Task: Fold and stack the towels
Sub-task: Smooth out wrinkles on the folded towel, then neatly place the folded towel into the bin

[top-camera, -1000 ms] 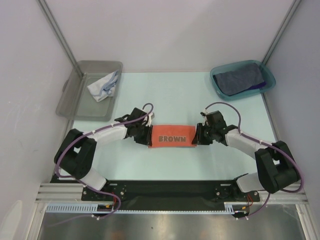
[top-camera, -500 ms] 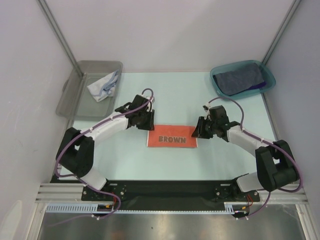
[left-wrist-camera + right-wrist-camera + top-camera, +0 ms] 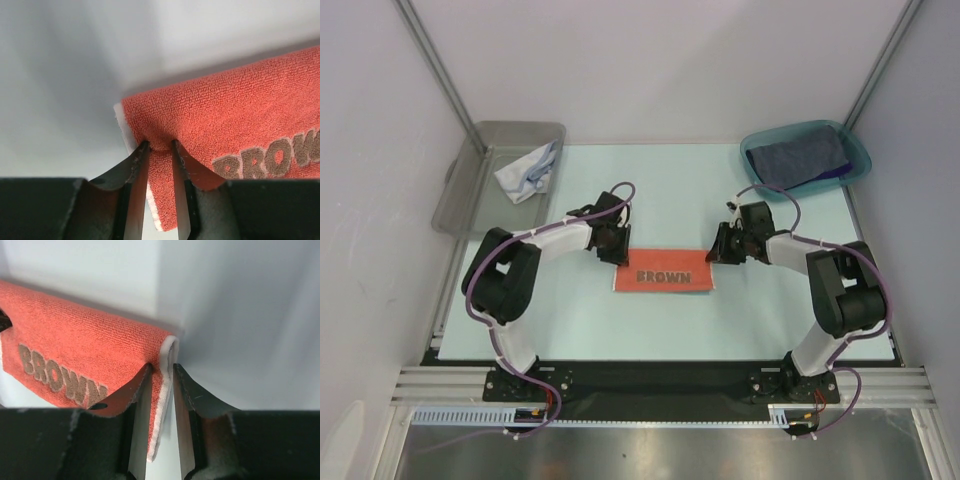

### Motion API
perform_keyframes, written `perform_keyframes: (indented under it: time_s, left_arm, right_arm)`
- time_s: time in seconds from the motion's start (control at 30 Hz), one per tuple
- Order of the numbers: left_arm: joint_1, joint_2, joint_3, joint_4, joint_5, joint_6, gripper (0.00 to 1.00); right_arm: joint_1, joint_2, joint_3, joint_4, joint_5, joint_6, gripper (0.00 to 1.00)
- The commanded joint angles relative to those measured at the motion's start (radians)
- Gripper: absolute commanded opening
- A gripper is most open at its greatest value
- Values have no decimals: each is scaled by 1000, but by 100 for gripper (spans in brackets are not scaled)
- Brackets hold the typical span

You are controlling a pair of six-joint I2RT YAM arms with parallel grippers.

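Pale table (image 3: 670,190) beneath a folded orange-red towel (image 3: 662,277), dark "BROWN" lettering

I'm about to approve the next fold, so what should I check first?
1. Left claw pinches one end of the orange towel: ok.
2. Right claw has the other end between its fingers: ok.
3. Towel's layers lined up: cannot tell.
4. Grey-blue towel lies flat in the teal bin, ready for stacking: ok.
5. Pale towel in the grey bin folded: not ok.
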Motion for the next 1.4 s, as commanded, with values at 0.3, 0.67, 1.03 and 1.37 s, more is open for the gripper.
perform_keyframes:
  time_s: [0.3,0.67,1.03,1.37]
  left_arm:
    - [12,-140,106,-134,-16,33,49]
    - [13,-132,-130,1,74,-28,51]
    - [12,-135,-245,52,36,-80,31]
    - [13,-143,-279,55,24,-94,29]
  right_arm:
    - [113,-163,6,-150,138,84,64]
    - [149,-149,-98,-65,221,107,65]
    - [184,-167,-187,-54,209,87,47]
    - [196,-167,-235,21,151,106,31]
